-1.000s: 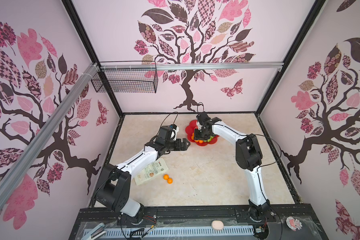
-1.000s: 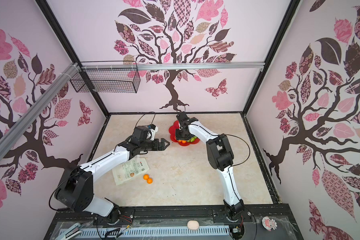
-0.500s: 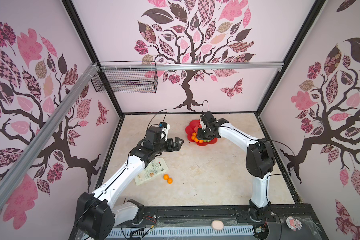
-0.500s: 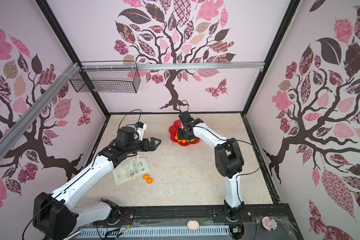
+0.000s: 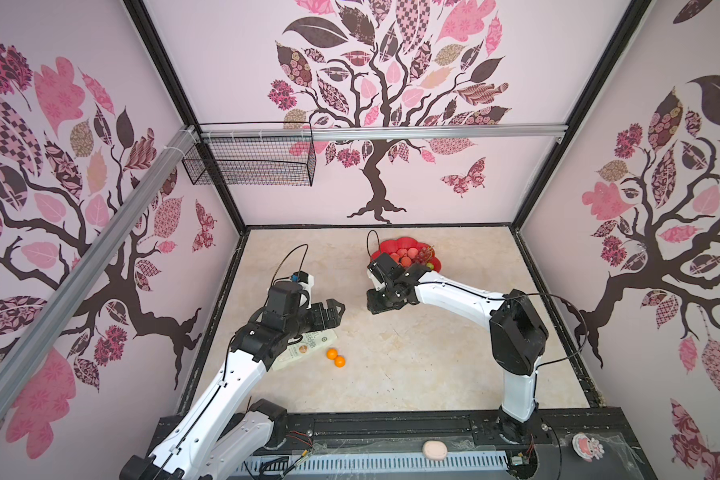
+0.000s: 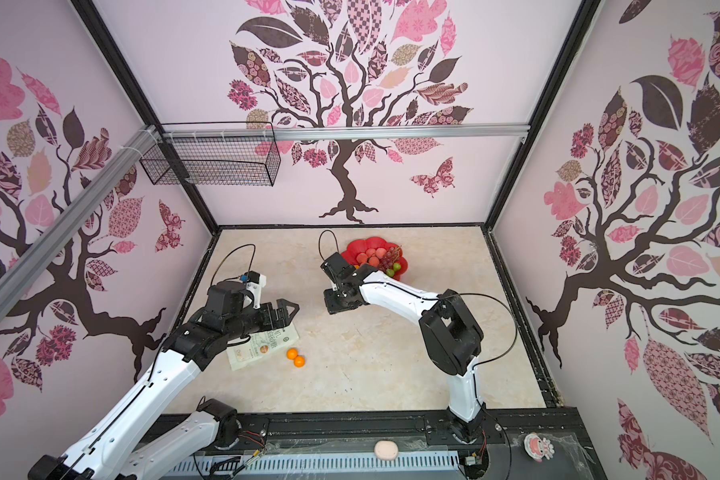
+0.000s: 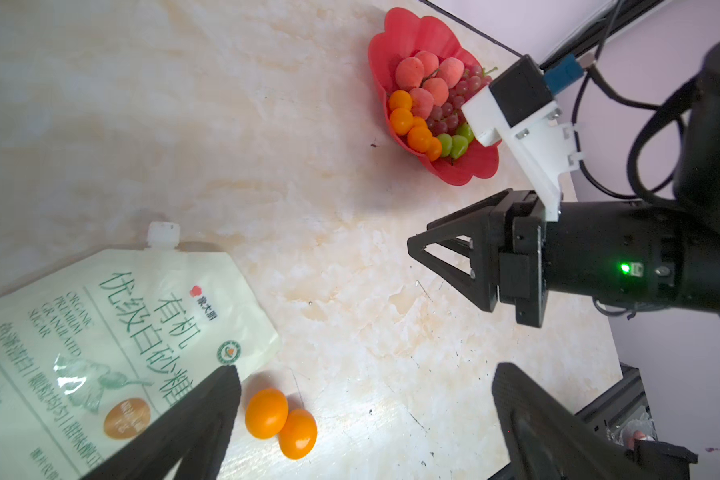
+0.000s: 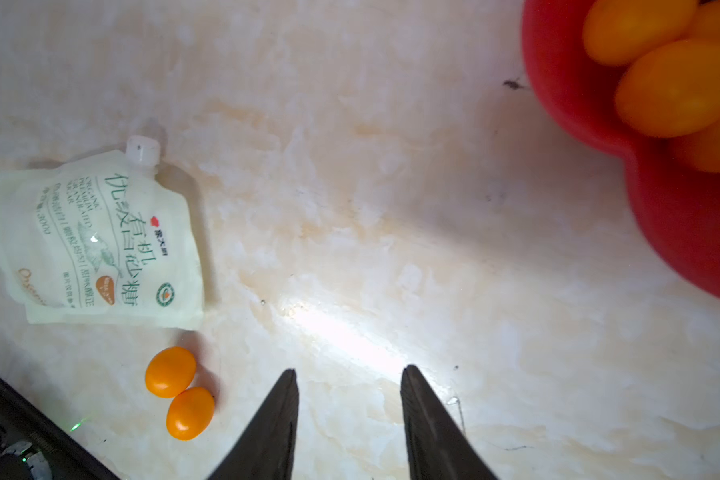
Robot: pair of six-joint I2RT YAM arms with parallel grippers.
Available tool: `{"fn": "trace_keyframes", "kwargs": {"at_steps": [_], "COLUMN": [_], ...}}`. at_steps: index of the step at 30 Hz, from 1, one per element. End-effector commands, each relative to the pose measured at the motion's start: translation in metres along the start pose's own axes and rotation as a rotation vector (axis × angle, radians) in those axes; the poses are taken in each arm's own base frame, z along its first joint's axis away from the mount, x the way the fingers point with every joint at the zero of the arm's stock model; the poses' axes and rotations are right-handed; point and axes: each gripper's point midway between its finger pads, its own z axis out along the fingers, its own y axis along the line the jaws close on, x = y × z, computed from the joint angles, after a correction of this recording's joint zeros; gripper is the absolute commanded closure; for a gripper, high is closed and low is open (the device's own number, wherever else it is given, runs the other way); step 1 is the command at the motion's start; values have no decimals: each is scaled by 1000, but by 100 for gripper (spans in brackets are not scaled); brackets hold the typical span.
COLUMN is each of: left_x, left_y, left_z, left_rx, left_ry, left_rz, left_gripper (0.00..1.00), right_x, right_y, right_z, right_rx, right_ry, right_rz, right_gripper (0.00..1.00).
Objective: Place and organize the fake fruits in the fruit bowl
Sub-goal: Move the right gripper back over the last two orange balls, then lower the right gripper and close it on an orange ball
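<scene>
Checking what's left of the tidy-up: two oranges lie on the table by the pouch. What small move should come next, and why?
Probably bring the right gripper over and down to the orange nearest the pouch. Its jaws stand open a short way from that pair, while the other fruits in view lie in the fruit bowl.

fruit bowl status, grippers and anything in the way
Left gripper open, empty. Right gripper open, empty. Fruit bowl part filled; two oranges out on table. Pouch beside them, not covering.
</scene>
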Motion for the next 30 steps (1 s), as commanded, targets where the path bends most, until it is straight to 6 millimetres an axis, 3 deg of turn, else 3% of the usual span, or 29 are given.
{"fn": "trace_keyframes", "kwargs": {"at_steps": [1, 6, 14, 23, 30], "left_x": [23, 34, 38, 41, 37], "left_y": [22, 40, 61, 74, 86], "left_z": [-2, -13, -35, -44, -46], "left_rx": [-72, -132, -203, -207, -162], "left_ry": [42, 15, -75, -118, -150], "left_rz": [-88, -202, -331, -436, -541], "left_gripper": [2, 1, 2, 2, 1], "right_x": [4, 27, 55, 82, 88], "right_y": [33, 74, 114, 129, 130], "right_z": [0, 14, 31, 53, 66], "right_rx": [-34, -74, -126, -148, -145], "right_ry": [3, 52, 122, 220, 258], "right_rz": [-49, -131, -210, -259, -271], "right_gripper": [56, 56, 56, 56, 55]}}
